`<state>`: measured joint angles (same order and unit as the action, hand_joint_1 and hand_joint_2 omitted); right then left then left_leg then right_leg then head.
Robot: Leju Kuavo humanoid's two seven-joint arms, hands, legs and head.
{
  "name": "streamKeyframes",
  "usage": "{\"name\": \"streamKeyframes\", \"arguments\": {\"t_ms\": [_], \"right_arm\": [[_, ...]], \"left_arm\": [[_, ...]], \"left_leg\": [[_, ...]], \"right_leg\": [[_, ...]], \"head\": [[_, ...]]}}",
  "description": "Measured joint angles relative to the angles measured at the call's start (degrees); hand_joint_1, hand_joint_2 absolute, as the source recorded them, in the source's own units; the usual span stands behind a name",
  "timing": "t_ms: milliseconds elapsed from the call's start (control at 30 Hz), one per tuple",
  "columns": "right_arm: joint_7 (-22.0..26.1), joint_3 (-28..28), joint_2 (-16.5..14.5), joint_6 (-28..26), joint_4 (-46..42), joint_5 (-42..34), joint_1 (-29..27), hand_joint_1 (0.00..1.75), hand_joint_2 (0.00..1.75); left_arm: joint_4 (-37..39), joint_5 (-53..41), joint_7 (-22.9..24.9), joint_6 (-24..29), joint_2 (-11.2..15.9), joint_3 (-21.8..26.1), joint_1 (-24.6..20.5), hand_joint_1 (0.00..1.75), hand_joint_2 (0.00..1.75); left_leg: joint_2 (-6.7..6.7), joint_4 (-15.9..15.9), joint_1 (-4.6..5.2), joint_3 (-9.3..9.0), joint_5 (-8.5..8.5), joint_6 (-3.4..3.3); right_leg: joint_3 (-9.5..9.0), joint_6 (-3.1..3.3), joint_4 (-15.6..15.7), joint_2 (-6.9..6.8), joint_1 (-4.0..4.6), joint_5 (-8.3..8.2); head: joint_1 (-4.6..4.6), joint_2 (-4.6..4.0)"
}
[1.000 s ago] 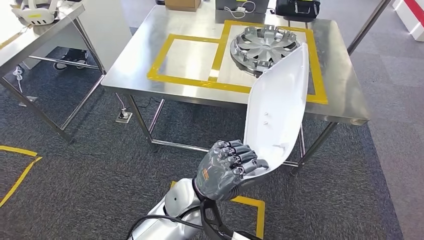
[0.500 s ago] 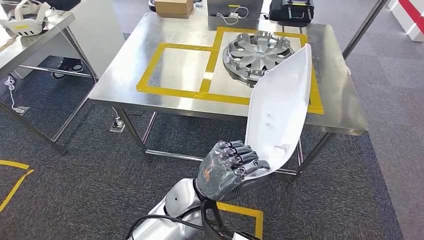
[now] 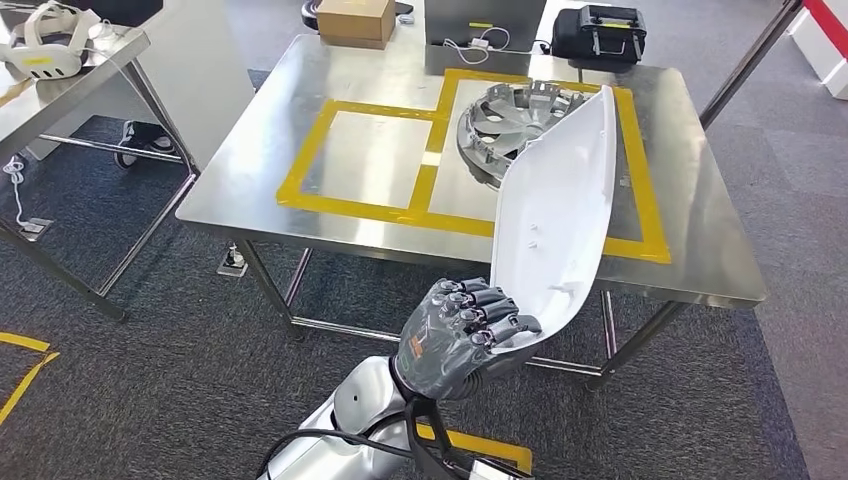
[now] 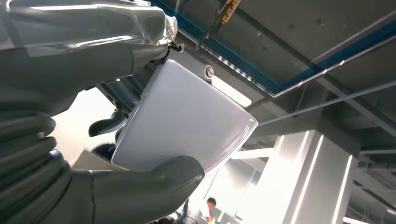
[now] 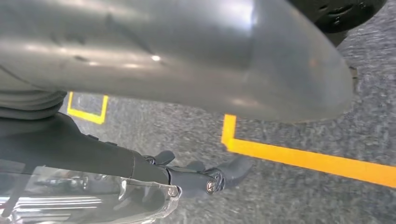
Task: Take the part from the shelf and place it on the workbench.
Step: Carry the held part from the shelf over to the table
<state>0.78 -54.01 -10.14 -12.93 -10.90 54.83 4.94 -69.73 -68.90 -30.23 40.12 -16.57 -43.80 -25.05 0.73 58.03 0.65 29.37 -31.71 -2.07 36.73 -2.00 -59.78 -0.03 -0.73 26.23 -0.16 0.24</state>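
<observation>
- Left hand (image 3: 462, 340) grips the lower end of the white curved panel (image 3: 556, 215), held upright short of the steel workbench (image 3: 300, 120).
- Step in hand: carrying the part to the bench; placement not yet done.
- Next move calls for reaching forward and laying the panel inside a yellow-taped square (image 3: 368, 157), avoiding the hubcap (image 3: 492, 118).
- Right hand (image 5: 196, 51): open and empty.

A dark grey carpeted floor (image 3: 150, 380) marked with yellow tape lines (image 5: 308, 161) carries a stainless-steel surface (image 3: 700, 260) on thin metal legs, a second steel table (image 3: 70, 90) standing just to its left.
</observation>
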Motion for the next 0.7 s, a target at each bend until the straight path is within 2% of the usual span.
{"name": "streamKeyframes", "arguments": {"t_ms": [67,133,167,200,267,300,333,367,433,467,500,567,633,667,700], "right_arm": [[0.0,0.0,0.0,0.0,0.0,0.0,0.1,0.00,0.00],[0.0,0.0,0.0,0.0,0.0,0.0,0.2,0.00,0.00],[0.0,0.0,0.0,0.0,0.0,0.0,0.2,0.00,0.00],[0.0,0.0,0.0,-0.1,0.0,0.0,0.3,0.00,0.00],[0.0,0.0,0.0,-0.1,0.0,-0.1,0.4,0.00,0.00],[0.0,0.0,0.0,-0.1,0.0,-0.1,0.3,0.00,0.00],[0.0,-0.1,0.0,-0.2,0.0,-0.1,0.3,0.00,0.00],[0.0,-0.1,-0.1,-0.2,0.0,-0.2,0.2,0.00,0.00],[0.1,-0.1,-0.2,-0.2,0.0,-0.2,0.3,0.00,0.00],[0.1,-0.1,-0.2,-0.2,0.0,-0.2,0.4,0.00,0.00],[0.1,-0.1,-0.3,-0.2,0.0,-0.1,0.5,0.00,0.00],[0.1,-0.1,-0.3,-0.2,0.0,0.0,0.6,0.00,0.00],[0.1,-0.1,-0.4,-0.2,0.0,0.1,0.6,0.00,0.00],[0.1,-0.1,-0.4,-0.2,0.0,0.1,0.7,0.00,0.00],[0.1,-0.1,-0.4,-0.1,0.0,0.2,0.7,0.00,0.00]], "left_arm": [[0.0,-0.1,0.4,0.0,0.1,-0.3,0.0,1.75,1.75],[-0.1,-0.1,0.6,0.0,0.1,-0.4,0.0,1.75,1.75],[-0.2,-0.1,0.6,0.0,0.2,-0.5,-0.1,1.75,1.75],[-0.3,-0.1,0.7,0.0,0.2,-0.5,0.0,1.75,1.75],[-0.3,-0.1,0.7,0.0,0.3,-0.6,0.1,1.75,1.75],[-0.3,-0.1,0.7,0.0,0.4,-0.7,0.2,1.75,1.75],[-0.2,-0.1,0.8,0.0,0.5,-0.7,0.3,1.75,1.75],[-0.2,-0.1,0.9,0.0,0.6,-0.8,0.3,1.75,1.75],[-0.2,-0.1,1.1,0.0,0.7,-1.0,0.3,1.75,1.75],[-0.2,-0.1,1.2,0.0,0.7,-1.1,0.3,1.75,1.75],[-0.2,-0.1,1.4,0.0,0.7,-1.2,0.2,1.75,1.75],[-0.2,-0.1,1.7,0.0,0.8,-1.3,0.2,1.75,1.75],[-0.2,-0.1,1.8,0.0,0.7,-1.4,0.2,1.75,1.75],[-0.3,-0.1,1.8,0.0,0.7,-1.4,0.1,1.75,1.75],[-0.3,-0.2,1.8,0.0,0.6,-1.4,0.1,1.75,1.75]], "left_leg": [[-0.03,0.3,0.08,-0.38,-0.45,0.57],[-0.15,2.7,0.01,0.71,-0.20,1.04],[-0.21,5.3,-0.09,2.38,-0.28,1.32],[-0.28,8.7,-0.22,4.81,-0.86,1.65],[-0.36,15.2,-0.48,9.95,-3.31,2.12],[-0.39,16.7,-0.57,11.81,-4.19,2.22],[-0.41,16.3,-0.62,12.70,-4.02,2.23],[-0.41,14.2,-0.65,12.62,-2.59,2.15],[-0.49,7.0,-0.57,10.69,2.64,1.75],[-0.53,4.3,-0.45,9.82,4.02,1.48],[-0.57,2.8,-0.30,9.16,4.70,1.18],[-0.48,2.0,-0.18,8.28,4.32,0.49],[-0.46,1.3,-0.41,6.74,4.69,-0.24],[-0.50,1.2,-0.52,5.96,4.40,-0.57],[-0.55,1.1,-0.58,5.37,4.02,-0.87]], "right_leg": [[-0.61,0.90,0.2,-0.12,0.15,0.01],[-1.50,1.59,0.4,0.02,-0.05,0.31],[-1.96,1.88,0.5,0.06,-0.18,0.61],[-2.37,2.12,0.5,0.05,-0.23,1.00],[-3.25,2.33,0.5,0.06,-0.25,1.93],[-3.84,2.32,0.5,0.09,-0.25,2.44],[-4.52,2.28,0.5,0.13,-0.25,2.98],[-5.32,2.19,0.6,0.17,-0.25,3.57],[-6.83,1.86,0.6,0.22,-0.21,4.78],[-7.35,1.56,0.6,0.29,-0.16,5.34],[-7.67,1.19,0.8,0.34,-0.13,5.81],[-8.50,0.38,0.9,0.44,-0.12,6.07],[-8.94,-0.15,-0.3,0.40,-0.17,6.04],[-8.18,-0.33,-2.1,0.39,-0.18,6.31],[-6.57,-0.49,-4.9,0.38,-0.20,7.03]], "head": [[-0.07,0.00],[-0.14,0.00],[-0.22,0.00],[-0.29,0.00],[-0.36,0.00],[-0.37,0.00],[-0.37,0.00],[-0.36,0.00],[-0.34,0.00],[-0.30,0.00],[-0.29,0.00],[-0.26,0.00],[-0.20,0.00],[-0.13,0.00],[-0.08,0.00]]}}
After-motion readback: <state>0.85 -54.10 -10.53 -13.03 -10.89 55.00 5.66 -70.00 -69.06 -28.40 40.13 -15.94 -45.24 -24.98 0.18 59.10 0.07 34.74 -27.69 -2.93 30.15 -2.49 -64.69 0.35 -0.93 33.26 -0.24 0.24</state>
